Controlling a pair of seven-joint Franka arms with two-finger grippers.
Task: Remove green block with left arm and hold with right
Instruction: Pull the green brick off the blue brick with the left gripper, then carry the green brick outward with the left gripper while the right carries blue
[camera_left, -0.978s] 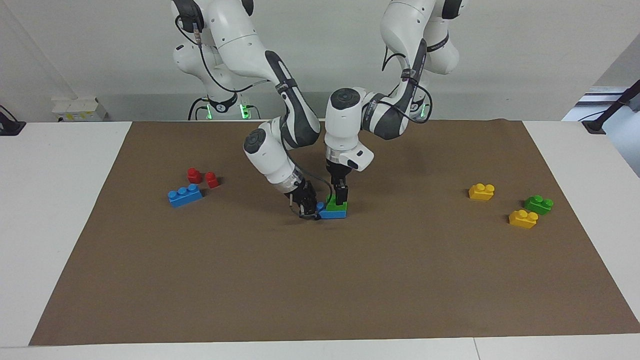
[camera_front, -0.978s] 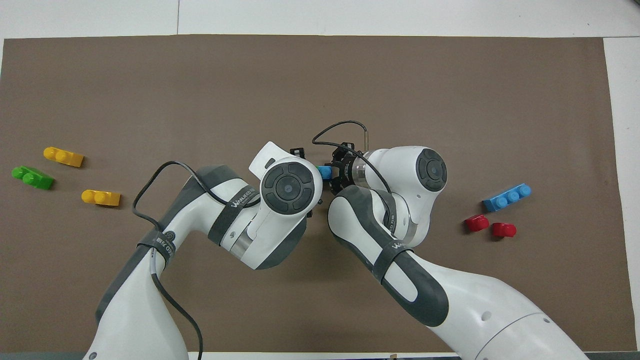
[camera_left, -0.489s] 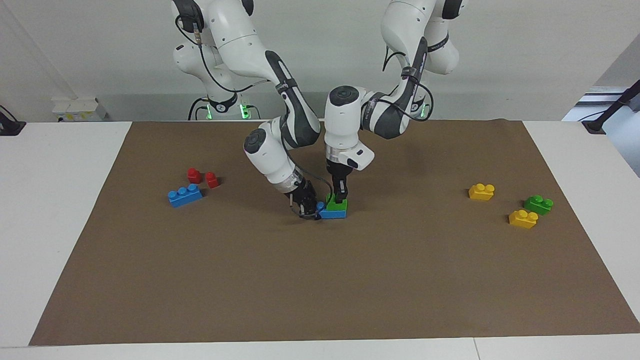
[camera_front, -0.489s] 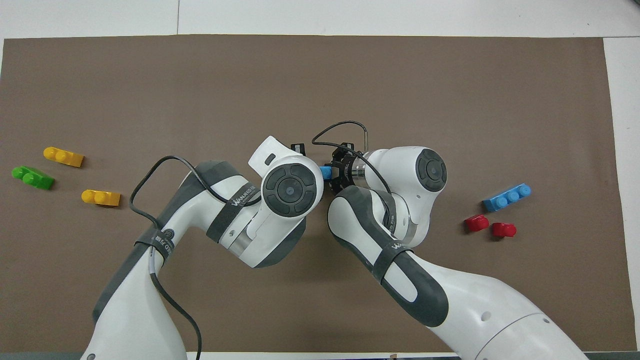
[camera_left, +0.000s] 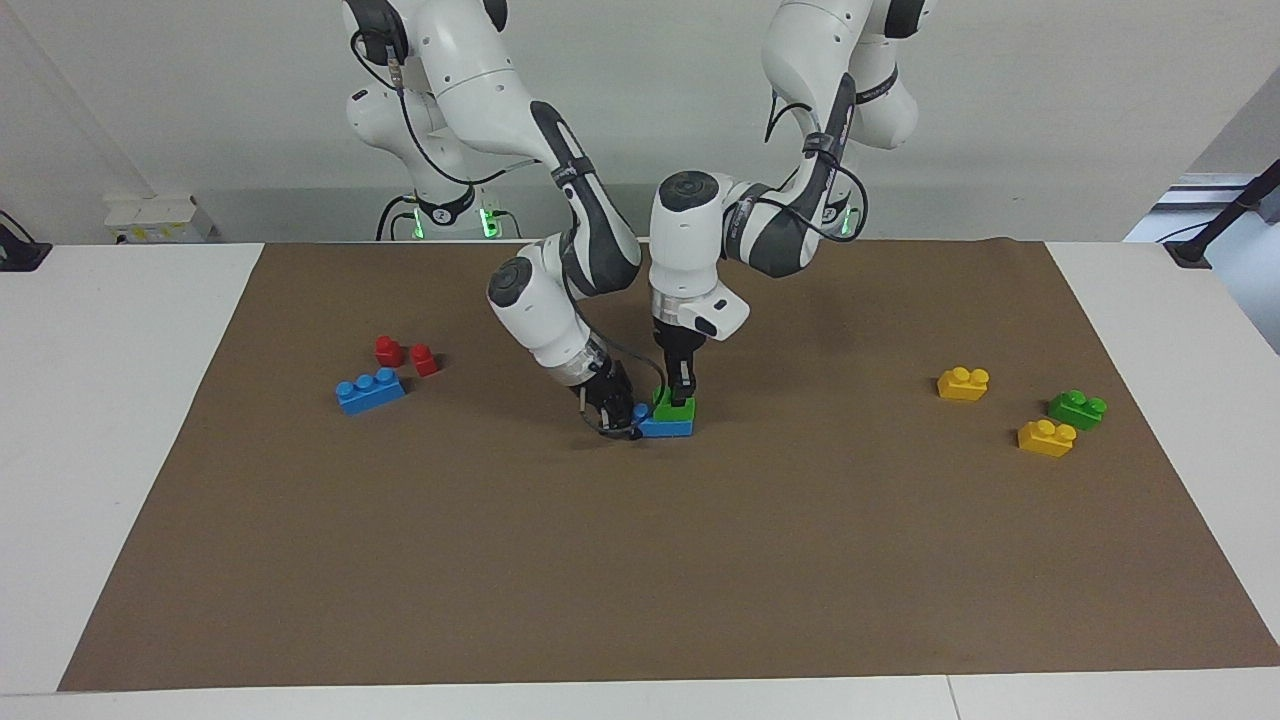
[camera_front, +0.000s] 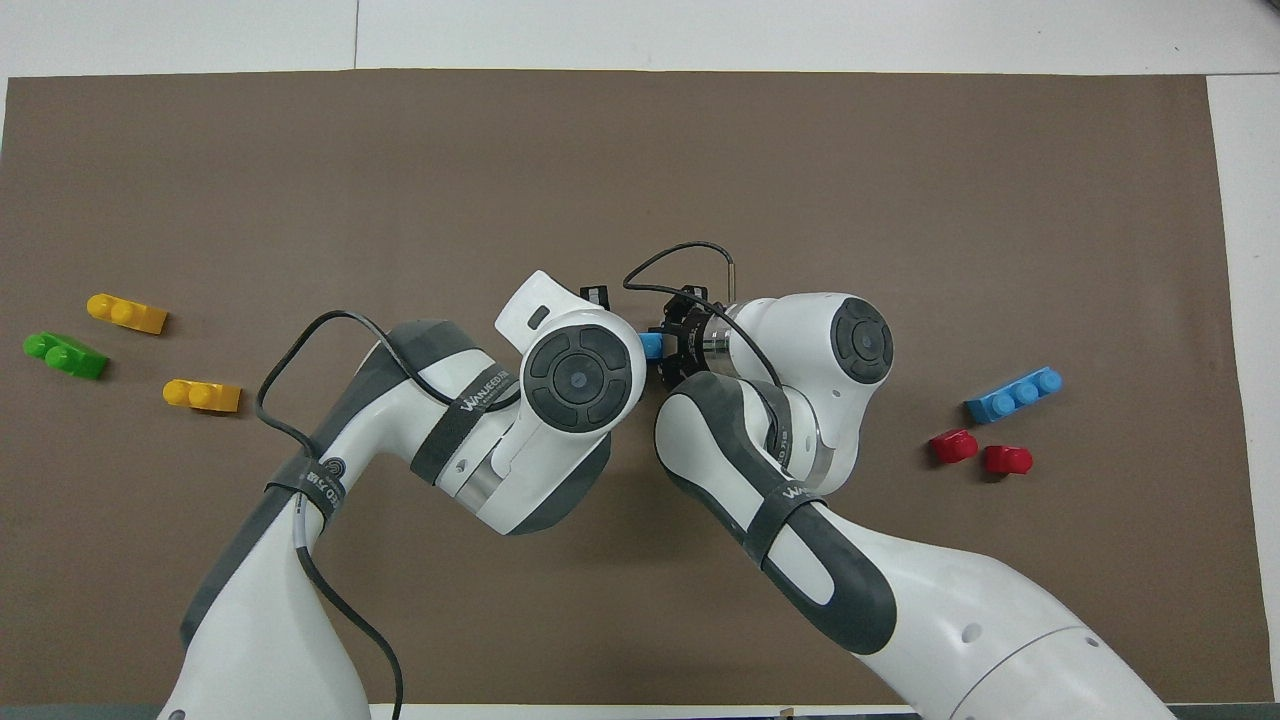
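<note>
- Left gripper (camera_left: 683, 396) was clamped on the green block (camera_left: 676, 408), which sat stacked on the blue brick (camera_left: 664, 427) mid-mat.
- Right gripper (camera_left: 620, 415) was closed on that blue brick's end.

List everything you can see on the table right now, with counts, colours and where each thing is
brown paper mat: 1, covers the table middle
small green two-stud plastic brick: 1, stacked on a blue brick at mat centre
blue brick: 1, centre, under it
loose green brick: 1, left arm's end
yellow two-stud bricks: 2, beside it
blue three-stud brick: 1, right arm's end
red blocks: 2, beside it, nearer the robots
left gripper: shut on the stacked green brick
right gripper: shut on the centre blue brick
</note>
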